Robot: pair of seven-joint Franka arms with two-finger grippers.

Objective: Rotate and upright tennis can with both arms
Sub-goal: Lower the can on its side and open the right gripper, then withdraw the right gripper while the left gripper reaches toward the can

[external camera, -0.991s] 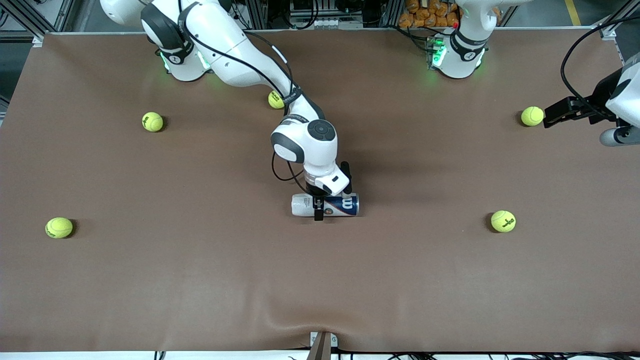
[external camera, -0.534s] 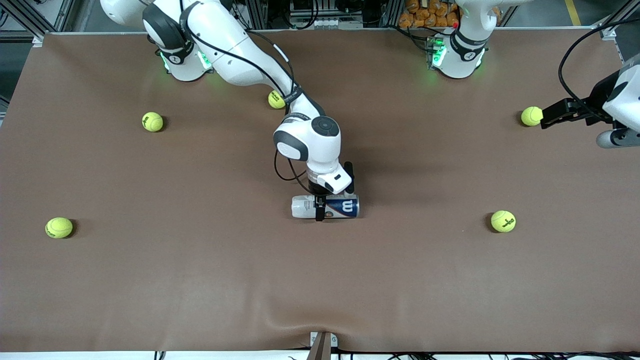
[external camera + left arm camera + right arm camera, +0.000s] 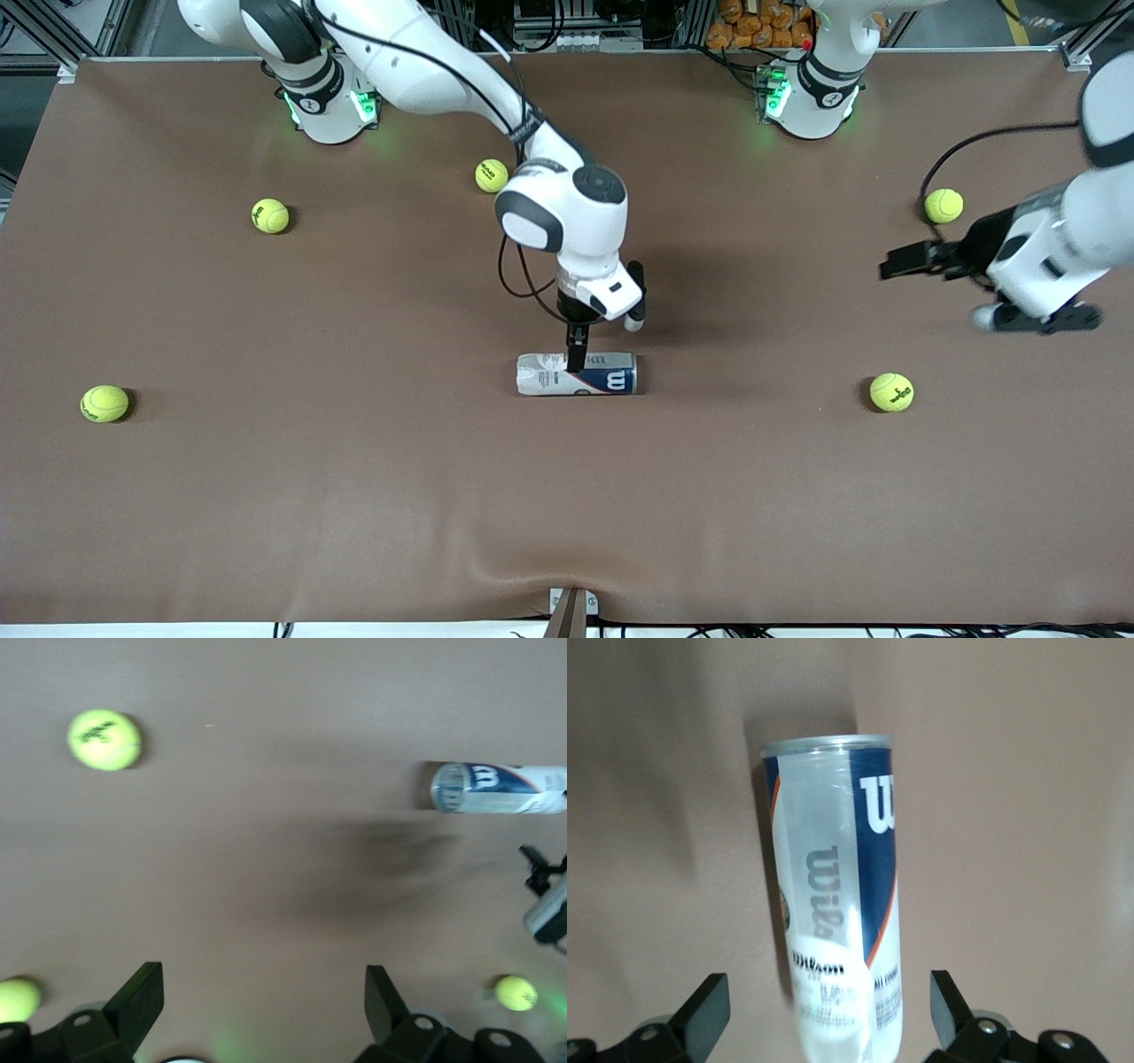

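The tennis can (image 3: 576,374) lies on its side on the brown table, mid-table, its silvery rim toward the left arm's end. My right gripper (image 3: 576,353) hangs just over the can, open, touching nothing. In the right wrist view the can (image 3: 833,895) runs lengthwise between the two black fingers (image 3: 702,1010) with a gap on each side. My left gripper (image 3: 891,265) is up over the table toward the left arm's end, open and empty, its fingers (image 3: 142,992) wide apart. The can (image 3: 500,788) shows in the left wrist view too.
Several yellow-green tennis balls lie about: one (image 3: 891,392) and another (image 3: 943,206) toward the left arm's end, one (image 3: 491,175) close by the right arm, and two (image 3: 270,215) (image 3: 104,403) toward the right arm's end. The table cover bulges at its front edge (image 3: 532,567).
My right gripper has let go of the can and risen above it; the can stays lying. My left arm has swung in from the table's end toward the middle.
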